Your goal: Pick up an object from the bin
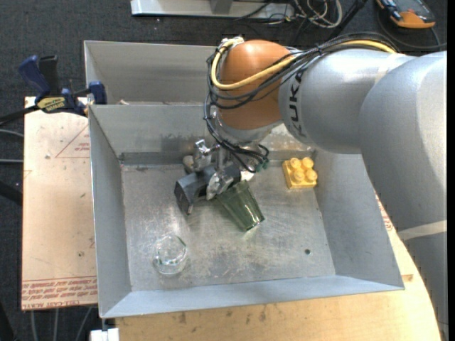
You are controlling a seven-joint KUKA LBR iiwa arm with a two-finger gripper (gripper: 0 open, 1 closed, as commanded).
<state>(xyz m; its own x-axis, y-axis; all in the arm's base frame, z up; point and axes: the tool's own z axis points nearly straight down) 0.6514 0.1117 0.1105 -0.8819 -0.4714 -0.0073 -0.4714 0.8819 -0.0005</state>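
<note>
Down low, the jaws meet a tipped dark green cup [244,209]; their gap cannot be told.

A dark green, see-through cup [242,208] lies tipped on its side just below the gripper [217,182], toward the view's lower right, its upper end reaching under the gripper. A dark grey finger of the gripper sits tilted, at the gripper's left in the view.
</note>
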